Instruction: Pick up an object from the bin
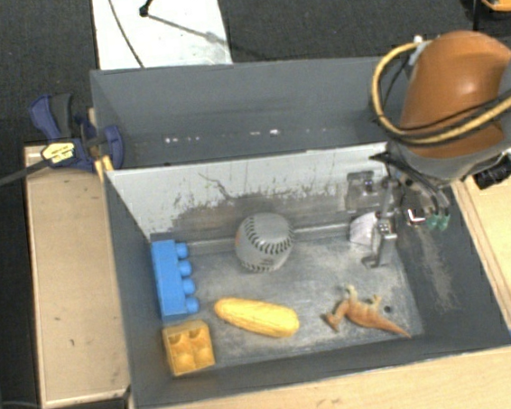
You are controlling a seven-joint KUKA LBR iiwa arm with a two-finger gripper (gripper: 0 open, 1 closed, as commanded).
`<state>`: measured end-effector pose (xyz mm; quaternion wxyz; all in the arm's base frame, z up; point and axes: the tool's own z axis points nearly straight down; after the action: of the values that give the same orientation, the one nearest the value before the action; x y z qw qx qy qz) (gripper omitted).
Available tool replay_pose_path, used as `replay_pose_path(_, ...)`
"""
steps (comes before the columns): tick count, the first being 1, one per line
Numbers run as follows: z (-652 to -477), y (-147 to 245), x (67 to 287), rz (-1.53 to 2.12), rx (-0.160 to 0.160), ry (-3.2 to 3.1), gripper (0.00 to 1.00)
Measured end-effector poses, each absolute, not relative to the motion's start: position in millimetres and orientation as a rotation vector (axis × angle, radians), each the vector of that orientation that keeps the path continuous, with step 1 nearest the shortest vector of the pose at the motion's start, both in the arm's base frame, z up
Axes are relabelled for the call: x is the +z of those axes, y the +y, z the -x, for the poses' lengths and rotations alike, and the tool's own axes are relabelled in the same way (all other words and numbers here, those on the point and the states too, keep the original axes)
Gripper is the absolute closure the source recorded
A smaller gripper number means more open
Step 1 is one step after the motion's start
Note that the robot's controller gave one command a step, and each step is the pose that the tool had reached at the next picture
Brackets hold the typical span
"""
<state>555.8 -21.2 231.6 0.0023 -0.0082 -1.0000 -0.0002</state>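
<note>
No txt, nos. or logos legible anywhere. Grey ball (263, 241) has dark stitch lines (marks, not letters). Blue brick (173, 278), yellow brick (188, 347) and bin (227, 102) walls carry nothing readable.

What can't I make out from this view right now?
Camera view:
1. The pale thing at the hand: too small to identify, or to tell whether it is held.
2. Right rear corner of the bin: hidden behind the arm's orange cover.
3. The orange toy dinosaur: too small for detail.

Small pale thing (363, 229) — right side (rear)
</note>
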Motion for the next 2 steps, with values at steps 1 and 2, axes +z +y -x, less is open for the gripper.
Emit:
replay_pose_path(1, -557.1, -21.2, 236.5, 0.025, 0.0, -3.145, 0.0)
replay_pose_path(2, -522.8, -39.7, 163.2, -0.014, 0.001, -3.148, 0.0)
